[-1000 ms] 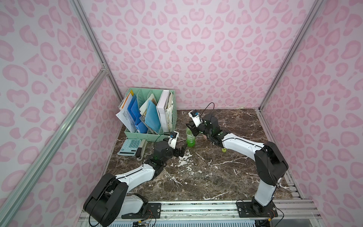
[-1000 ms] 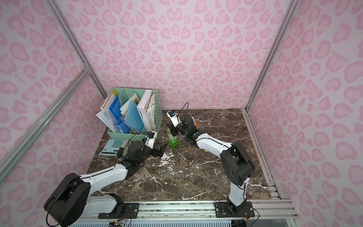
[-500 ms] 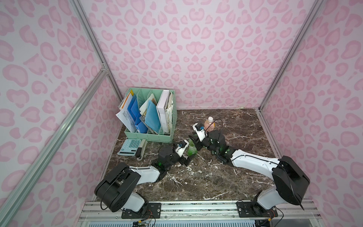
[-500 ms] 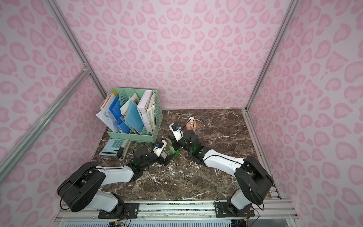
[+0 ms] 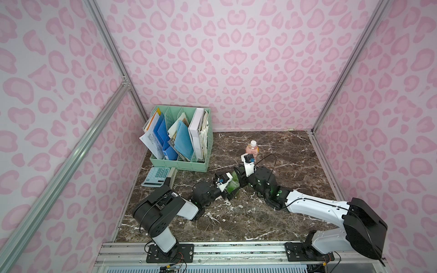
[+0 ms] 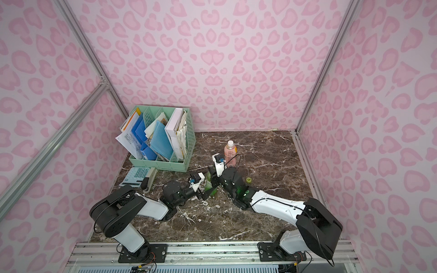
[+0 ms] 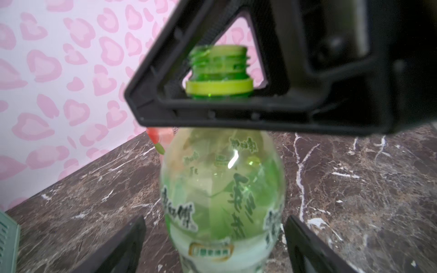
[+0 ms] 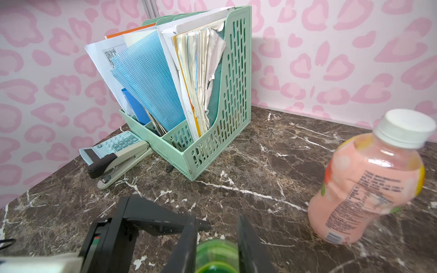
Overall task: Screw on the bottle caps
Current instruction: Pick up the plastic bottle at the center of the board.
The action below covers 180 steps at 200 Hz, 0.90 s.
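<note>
A green bottle [image 5: 233,184] is seen standing upright near the centre of the frame in both top views, on the dark marble bench [image 5: 272,219]. Its long axis is vertical and its uncapped, threaded mouth points straight up. The right end effector [image 8: 217,219] is closed on the bottle's neck, with a finger pressed to each side. The left end effector [image 7: 215,217] is spread wide open low around the body, and gaps show between its fingers [image 7: 123,245] and the plastic on both sides. A yellow-green cap [image 6: 248,180] is shown lying loose on the bench in a top view, near the right end effector and to its right; any mark on it cannot be made out. The pink bottle [image 5: 252,147] is stood upright above centre, beyond both arms, with its white cap [image 8: 406,127] seated on top. From above, most of the green bottle is hidden by the two wrists, and its base is cut off in the left wrist view.
</note>
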Each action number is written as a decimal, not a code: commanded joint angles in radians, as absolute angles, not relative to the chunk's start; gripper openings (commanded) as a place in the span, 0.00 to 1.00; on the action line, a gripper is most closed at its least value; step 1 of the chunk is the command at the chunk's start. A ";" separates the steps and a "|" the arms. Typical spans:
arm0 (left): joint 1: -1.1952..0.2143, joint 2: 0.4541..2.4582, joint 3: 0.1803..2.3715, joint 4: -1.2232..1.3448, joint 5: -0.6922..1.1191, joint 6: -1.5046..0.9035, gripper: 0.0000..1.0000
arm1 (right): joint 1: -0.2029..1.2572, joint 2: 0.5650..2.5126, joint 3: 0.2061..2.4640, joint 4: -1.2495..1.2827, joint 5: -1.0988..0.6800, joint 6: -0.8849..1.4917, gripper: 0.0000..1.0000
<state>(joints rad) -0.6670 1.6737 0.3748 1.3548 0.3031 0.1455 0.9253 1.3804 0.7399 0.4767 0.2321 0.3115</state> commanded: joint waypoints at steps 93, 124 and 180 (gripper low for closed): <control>-0.699 1.754 0.454 1.413 0.359 0.165 0.84 | 0.933 1.352 0.727 0.367 0.259 0.451 0.12; -0.701 1.745 0.451 1.413 0.330 0.169 0.80 | 0.937 1.356 0.733 0.354 0.269 0.460 0.13; -0.703 1.742 0.443 1.413 0.331 0.165 0.73 | 0.942 1.345 0.745 0.319 0.287 0.461 0.25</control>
<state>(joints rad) -0.7025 1.7451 0.4442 1.3869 0.3374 0.1596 0.9386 1.3499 0.7361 0.4114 0.2806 0.4606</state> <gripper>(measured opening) 0.744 0.279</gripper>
